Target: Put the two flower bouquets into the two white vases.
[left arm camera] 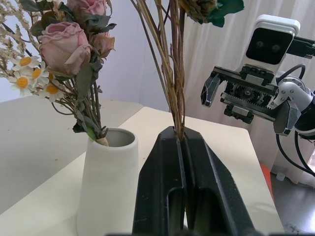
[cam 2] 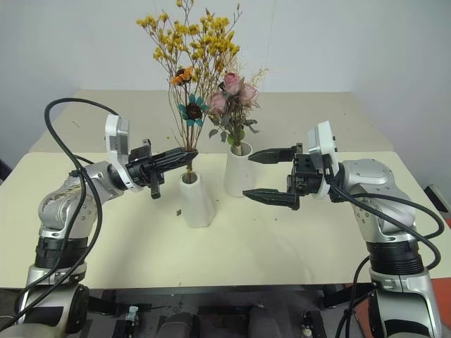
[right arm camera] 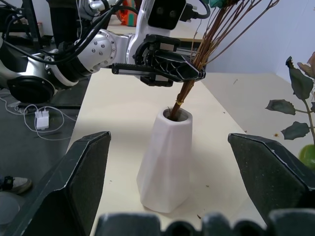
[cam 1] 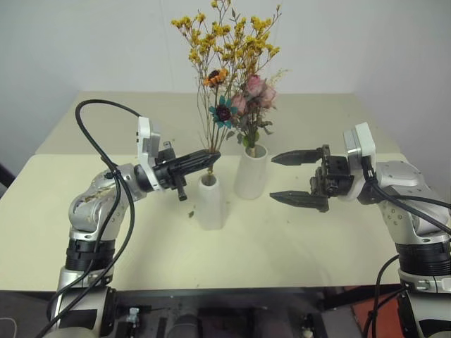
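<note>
The yellow-orange bouquet (cam 1: 225,42) stands upright, its thin brown stems (right arm camera: 183,96) dipping into the mouth of the shorter cone-shaped white vase (cam 1: 211,202). My left gripper (cam 1: 210,159) is shut on those stems just above the vase rim, pointing right. The pink rose bouquet (cam 1: 255,91) sits in the taller white vase (cam 1: 251,173) right behind and to the right. My right gripper (cam 1: 275,177) is open and wide, pointing left, level with the vases, a short way to their right, and holds nothing. In the right wrist view the cone vase (right arm camera: 165,162) stands between its fingers (right arm camera: 83,169) but farther off.
Both vases stand mid-table on the cream tabletop (cam 1: 317,246), with a second table (cam 1: 127,116) adjoining behind. A black cable (cam 1: 99,141) loops over my left arm. Small stem scraps (cam 1: 190,215) lie beside the cone vase.
</note>
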